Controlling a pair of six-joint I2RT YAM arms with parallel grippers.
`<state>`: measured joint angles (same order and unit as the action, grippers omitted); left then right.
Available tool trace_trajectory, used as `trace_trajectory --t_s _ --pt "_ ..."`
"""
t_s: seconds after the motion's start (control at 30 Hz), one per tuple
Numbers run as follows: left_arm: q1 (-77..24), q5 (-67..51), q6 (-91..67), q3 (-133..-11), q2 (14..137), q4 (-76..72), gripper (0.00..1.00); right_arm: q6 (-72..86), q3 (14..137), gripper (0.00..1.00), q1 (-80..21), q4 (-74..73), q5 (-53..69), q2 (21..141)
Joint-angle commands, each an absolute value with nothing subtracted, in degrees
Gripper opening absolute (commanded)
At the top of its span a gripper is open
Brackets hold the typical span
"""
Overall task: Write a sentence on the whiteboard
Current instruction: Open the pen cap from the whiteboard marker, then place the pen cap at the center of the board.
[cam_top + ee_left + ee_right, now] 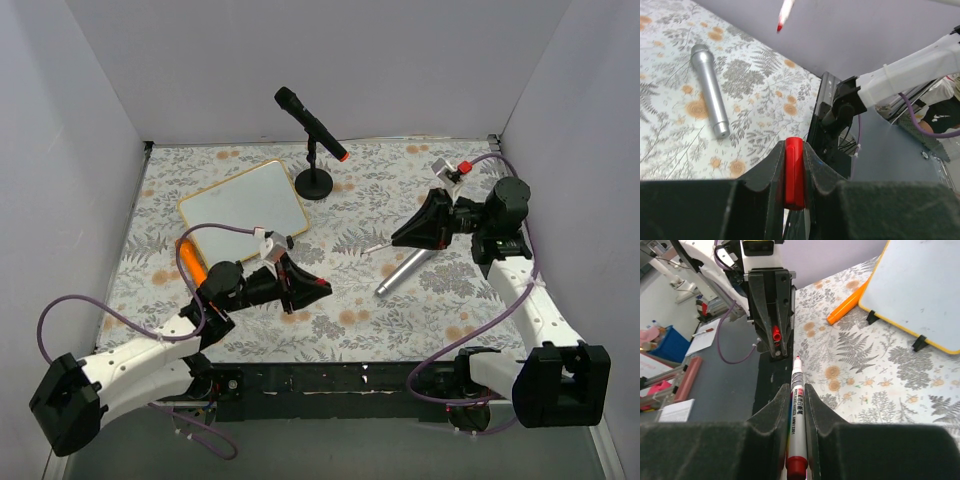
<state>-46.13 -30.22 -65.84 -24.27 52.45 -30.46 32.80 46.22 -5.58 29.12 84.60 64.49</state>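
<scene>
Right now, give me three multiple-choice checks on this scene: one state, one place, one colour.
1. The whiteboard surface is:
A blank
B half filled with writing
C covered by a cloth

2. The silver microphone lies:
A on top of the board
B flat on the table, on the right arm's side
C in the black stand

3. The cap in the left gripper is:
A blue
B black
C red

Answers:
1 A: no marks show on the white surface in the top or right wrist views.
2 B: the top view shows it flat on the floral cloth, right of centre.
3 C: the left wrist view shows a red cap clamped between the fingers.
</scene>
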Motion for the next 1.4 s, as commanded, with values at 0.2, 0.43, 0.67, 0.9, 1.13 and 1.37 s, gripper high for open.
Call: trace_trajectory --t_s 0.2,0.43,0.67,0.9,1.13,1.37 --pt "-45.97 -16.36 -82.78 -13.01 51.66 -31.63 0.00 -3.03 49.12 0.01 5.10 -3.73 73.88 63.20" --pt "-46.84 -12.05 -84.91 -25.62 75.21 -32.17 0.00 -8.18 43.33 0.01 8.69 -2.90 68.38 59.42" --pt "-47.46 -9.76 -84.37 -46.19 101.32 -28.22 0.00 -7.03 41.40 0.01 12.74 -1.50 69.69 56.61" --pt "-47.99 -7.83 -83.15 -59.66 114.43 -18.83 0.16 -6.59 41.40 0.01 14.50 -1.32 70.40 55.37" --pt "-48.69 -2.99 -81.83 -62.67 114.53 -12.92 0.39 -6.50 41.40 0.01 14.85 -1.41 70.75 55.46" --pt "-48.78 -0.70 -79.81 -60.30 106.81 -9.93 0.49 -6.77 41.13 0.01 15.55 -1.32 70.75 55.72"
